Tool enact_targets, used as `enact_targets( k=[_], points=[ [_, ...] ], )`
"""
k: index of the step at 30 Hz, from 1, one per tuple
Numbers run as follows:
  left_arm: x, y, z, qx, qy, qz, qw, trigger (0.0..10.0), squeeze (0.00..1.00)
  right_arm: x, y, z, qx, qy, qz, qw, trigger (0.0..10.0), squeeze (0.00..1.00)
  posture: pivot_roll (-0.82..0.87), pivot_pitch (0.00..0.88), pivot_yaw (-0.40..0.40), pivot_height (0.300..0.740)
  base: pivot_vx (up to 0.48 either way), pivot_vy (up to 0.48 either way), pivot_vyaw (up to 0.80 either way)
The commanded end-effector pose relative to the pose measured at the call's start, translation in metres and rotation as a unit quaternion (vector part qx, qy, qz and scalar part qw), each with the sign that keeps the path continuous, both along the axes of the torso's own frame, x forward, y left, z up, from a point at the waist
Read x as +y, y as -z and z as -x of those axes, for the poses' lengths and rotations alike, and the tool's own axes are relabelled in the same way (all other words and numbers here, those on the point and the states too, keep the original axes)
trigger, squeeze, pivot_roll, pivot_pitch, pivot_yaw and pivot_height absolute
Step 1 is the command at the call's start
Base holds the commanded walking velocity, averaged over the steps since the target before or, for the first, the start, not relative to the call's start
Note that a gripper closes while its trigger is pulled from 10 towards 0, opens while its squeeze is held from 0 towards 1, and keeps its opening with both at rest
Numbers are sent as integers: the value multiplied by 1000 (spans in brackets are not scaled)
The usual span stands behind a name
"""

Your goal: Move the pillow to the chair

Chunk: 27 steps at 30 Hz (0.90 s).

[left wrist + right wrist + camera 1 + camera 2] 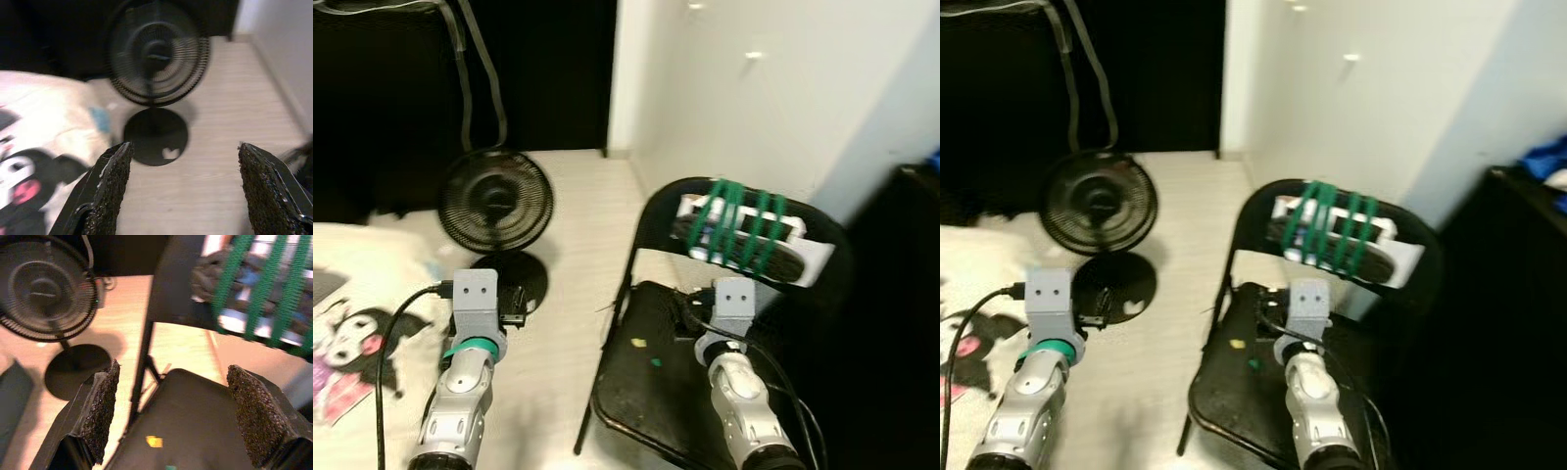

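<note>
Pale wood-look floor [578,294] runs from the dark back area to the white wall [754,88] on the right; open strip of floor lies between pillow and chair.

Black folding chair [646,392] stands on the right against the wall. Seat bare save two small flecks, one yellow, one green. Front seat edge faces the robot; left seat edge borders the open floor strip. Green straps [744,225] wrap the backrest, binding a white-and-dark bundle to it.

Pillow [357,304], cream with a black-and-pink cartoon print, lies at far left, well apart from the chair; its right edge is near the fan base.

Black pedestal fan [496,204] stands on the floor between pillow and chair, round base [155,136] just beside the pillow edge.

Left gripper [183,186]: fingers spread wide, holding nothing, above floor in front of the fan base.

Right gripper [178,416]: fingers spread wide, empty, above the chair seat, near its rear.
</note>
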State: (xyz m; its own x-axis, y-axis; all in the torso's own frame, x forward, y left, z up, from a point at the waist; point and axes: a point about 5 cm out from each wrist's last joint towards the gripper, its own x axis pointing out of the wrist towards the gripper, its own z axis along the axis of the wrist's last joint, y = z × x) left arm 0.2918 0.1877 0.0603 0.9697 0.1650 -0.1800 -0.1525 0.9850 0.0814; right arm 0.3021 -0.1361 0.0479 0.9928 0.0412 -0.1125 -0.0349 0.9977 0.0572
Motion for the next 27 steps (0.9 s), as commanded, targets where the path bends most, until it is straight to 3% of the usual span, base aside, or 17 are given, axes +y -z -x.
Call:
enact_targets(
  k=[1, 27],
  points=[
    [-3, 2, 2, 7, 5, -4, 1000, 10000, 0, -2, 1, 1, 0, 5, 3, 1000, 10000, 0, 108, 0, -6, 740, 0, 0, 800],
    [-8, 2, 2, 11, 23, -8, 1000, 10000, 0, -3, 3, 3, 4, 9, 12, 1000, 10000, 0, 99, 0, 17, 740, 0, 0, 800]
  ],
)
